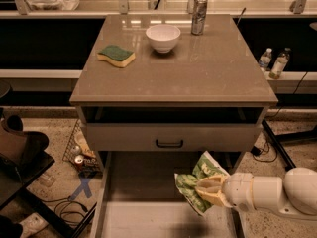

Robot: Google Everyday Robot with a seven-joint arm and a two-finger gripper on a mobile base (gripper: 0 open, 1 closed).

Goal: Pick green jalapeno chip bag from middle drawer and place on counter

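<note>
Nearest, the middle drawer [148, 218] is being kept open below the worktop's front edge. Over its right side, the gripper [210, 191] is being held with its fingers closed tightly on the green jalapeno chip bag [197, 178], which is being carried clear of the drawer floor, just below the upper drawer front [168, 137]. The pick is therefore being judged as done; raising the bag past the front edge and setting it on the counter [218, 73] is being left. Farther back, a green-and-yellow sponge [116, 55] is lying near the left edge, a white bowl [163, 36] toward the back, a drink can [199, 15] at the back edge.
</note>
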